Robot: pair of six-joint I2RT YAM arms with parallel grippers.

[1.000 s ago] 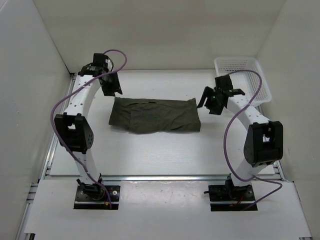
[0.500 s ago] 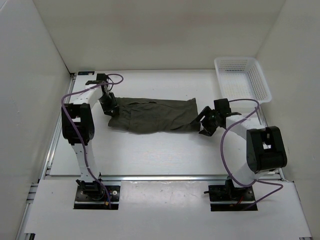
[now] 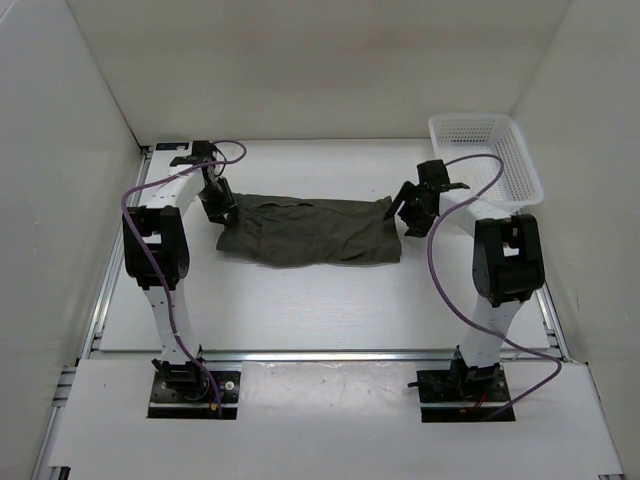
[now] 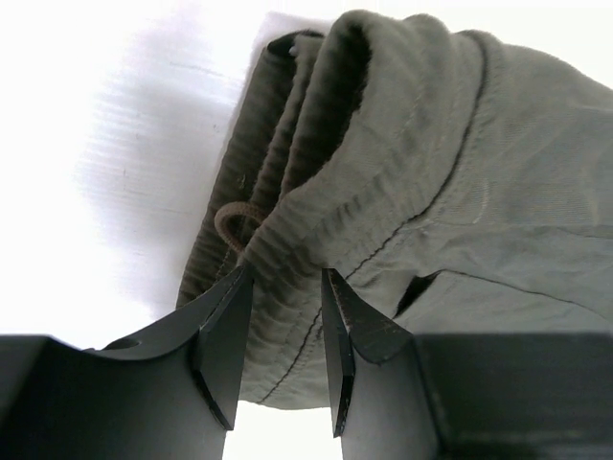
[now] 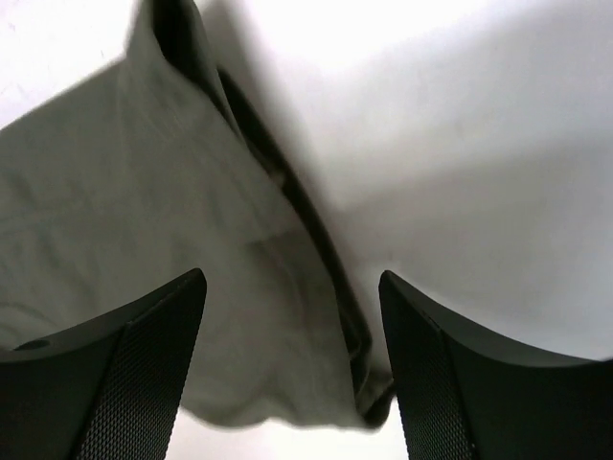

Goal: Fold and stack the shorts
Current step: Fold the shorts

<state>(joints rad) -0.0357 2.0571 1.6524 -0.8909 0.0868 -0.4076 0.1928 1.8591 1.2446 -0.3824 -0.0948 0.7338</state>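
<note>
Left gripper (image 4: 284,278) part open over shorts (image 3: 310,230) at waistband (drawstring (image 4: 230,222) beside finger); right gripper (image 5: 292,280) jaws apart over opposite edge.

The shorts (image 4: 479,192) are matt woven cloth, ribbed at the waistband; the basket (image 3: 484,150) is white plastic mesh.

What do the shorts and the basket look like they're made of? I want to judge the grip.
shorts: soft woven cloth, possibly cotton or a blend, in matte olive. It rumples and shows stitched seams, and the gathered, ribbed waistband has a cord.
basket: probably rigid white moulded plastic, going by its open mesh walls and crisp rim. It is too small to judge gloss.
</note>
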